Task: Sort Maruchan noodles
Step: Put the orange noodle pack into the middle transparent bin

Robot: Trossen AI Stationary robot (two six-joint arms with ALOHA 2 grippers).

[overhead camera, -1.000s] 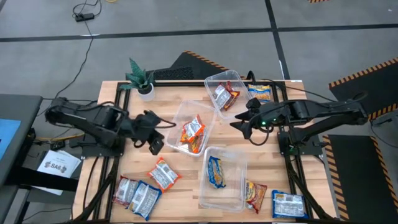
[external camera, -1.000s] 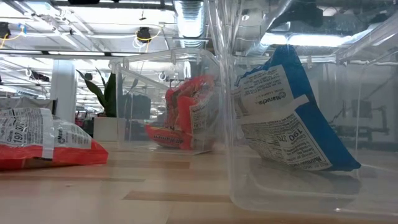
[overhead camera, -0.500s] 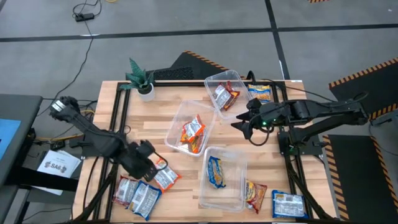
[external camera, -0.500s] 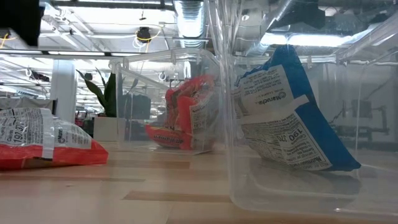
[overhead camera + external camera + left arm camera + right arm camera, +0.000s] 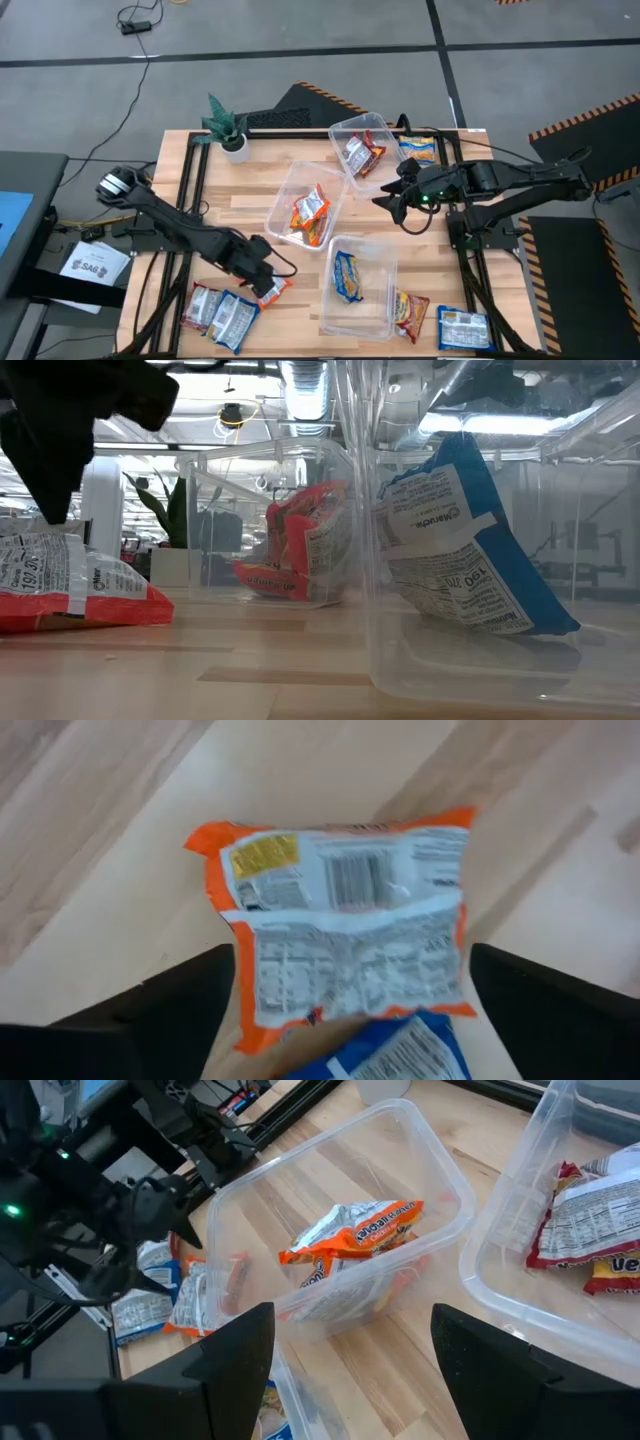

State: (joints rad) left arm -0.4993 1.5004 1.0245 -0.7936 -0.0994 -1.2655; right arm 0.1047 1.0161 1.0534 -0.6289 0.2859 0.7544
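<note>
Wooden table (image 5: 250, 195): three clear tubs (image 5: 307, 203), eleven noodle packets (image 5: 310, 212); left fingers (image 5: 190, 1010) apart over orange packet (image 5: 345, 930), right fingers (image 5: 235, 1345) apart.

We see a light wooden slatted table (image 5: 220, 195) on a black frame, standing on a grey floor. At its far left corner sits a small green potted plant (image 5: 226, 125) in a white pot. Three clear plastic tubs lie near the middle of the table: one far tub (image 5: 340, 131), one middle tub (image 5: 285, 190) and one near tub (image 5: 378, 300). A black cable (image 5: 130, 18) trails across the floor beyond the table. Yellow-and-black hazard tape (image 5: 580, 120) marks the floor at the right. Left of the table lies a white labelled sheet (image 5: 92, 266).
</note>
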